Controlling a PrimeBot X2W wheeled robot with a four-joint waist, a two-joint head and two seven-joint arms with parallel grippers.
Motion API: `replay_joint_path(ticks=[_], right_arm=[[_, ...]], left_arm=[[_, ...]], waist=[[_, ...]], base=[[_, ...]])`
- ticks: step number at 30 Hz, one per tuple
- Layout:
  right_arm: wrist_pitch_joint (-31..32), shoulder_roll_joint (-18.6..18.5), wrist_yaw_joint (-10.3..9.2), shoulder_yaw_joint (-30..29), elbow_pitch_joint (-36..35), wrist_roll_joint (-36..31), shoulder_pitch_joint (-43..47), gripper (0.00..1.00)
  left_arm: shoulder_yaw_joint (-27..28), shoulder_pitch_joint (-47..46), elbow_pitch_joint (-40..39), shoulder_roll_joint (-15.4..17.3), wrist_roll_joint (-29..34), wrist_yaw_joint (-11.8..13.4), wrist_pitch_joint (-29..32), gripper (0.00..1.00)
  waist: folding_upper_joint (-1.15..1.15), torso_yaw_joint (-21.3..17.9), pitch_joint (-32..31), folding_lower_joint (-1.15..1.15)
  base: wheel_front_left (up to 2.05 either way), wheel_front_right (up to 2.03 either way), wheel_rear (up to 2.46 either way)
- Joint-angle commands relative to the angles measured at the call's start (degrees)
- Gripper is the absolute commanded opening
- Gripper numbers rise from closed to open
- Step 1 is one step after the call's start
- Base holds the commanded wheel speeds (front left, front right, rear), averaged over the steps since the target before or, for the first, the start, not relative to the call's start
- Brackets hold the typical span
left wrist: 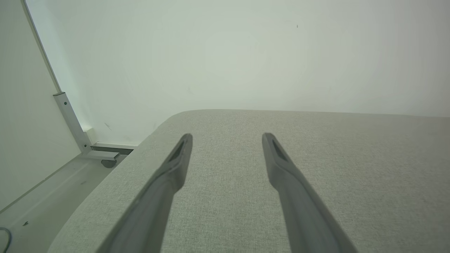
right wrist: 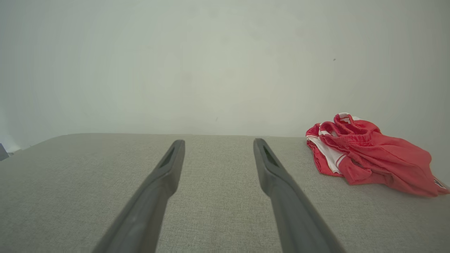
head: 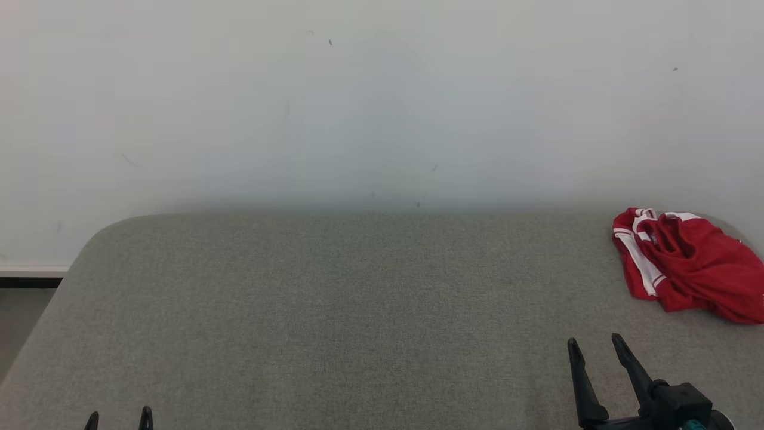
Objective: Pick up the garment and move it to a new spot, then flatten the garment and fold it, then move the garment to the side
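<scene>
From the head view, a red garment (head: 686, 266) with white stripes lies in a crumpled heap at the far right corner of a grey fabric-covered table (head: 334, 310), its right edge running out of the picture. Behind the table stands a plain white wall (head: 358, 107) with a few small dark specks. The right gripper (head: 595, 341) hangs over the near right part of the table, its two dark fingers spread apart with nothing between them; it sits nearer than the garment and to its left, clear of the cloth. The left gripper (head: 119, 415) shows just its two fingertips at the near left edge, apart from each other and holding nothing. A strip of floor (head: 18, 316) shows past the table's left side.

In the left wrist view, the left gripper (left wrist: 227, 137) points along the bare table top towards the wall, its fingers wide apart and empty. The rounded far left corner of the table lies just ahead, and beyond it a grey metal bracket (left wrist: 70, 119) leans up the side wall from the floor.

In the right wrist view, the right gripper (right wrist: 218, 142) also has its fingers spread wide with only grey cloth surface between them. The red garment (right wrist: 372, 154) lies bunched to the right of the fingers, close to the wall, not touching them.
</scene>
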Motion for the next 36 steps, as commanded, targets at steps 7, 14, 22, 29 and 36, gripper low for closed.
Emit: replay_joint_path(ticks=[7, 14, 22, 29, 36], right_arm=[[-0.5, 0.2, -0.15, 1.5, 0.8, 0.0, -0.4, 1.0], [-0.8, -0.6, -0.15, 2.0, 2.0, 0.7, -1.5, 1.0], [-1.1, -0.3, -0.15, 0.7, 2.7, 0.0, -2.0, 1.0], [-1.1, 0.3, -0.15, 0.2, 2.7, -0.7, -2.2, 1.0], [-1.2, 0.7, -0.15, -0.2, 2.6, -1.2, -2.0, 1.0]], left_arm=[[-0.4, -0.9, 0.7, 0.2, -1.3, -0.4, -0.2, 1.0], [-0.8, -1.2, 1.1, 0.6, -1.8, -0.3, -0.2, 1.0], [-1.2, -1.7, 1.3, 1.1, -2.2, -0.3, -0.2, 1.0], [-1.7, -2.0, 1.5, 1.6, -2.8, -0.5, -0.2, 1.0], [-2.1, -2.2, 1.5, 1.8, -3.3, -0.6, -0.2, 1.0]], waist=[[0.0, -0.8, 0.5, 0.0], [0.0, -1.0, 0.8, 0.0], [0.0, -1.0, 1.2, 0.0], [0.0, -1.5, 1.4, 0.0], [0.0, -2.1, 1.5, 0.0]], base=[[0.0, 0.0, 0.0], [0.0, 0.0, 0.0], [0.0, 0.0, 0.0], [0.0, 0.0, 0.0], [0.0, 0.0, 0.0]])
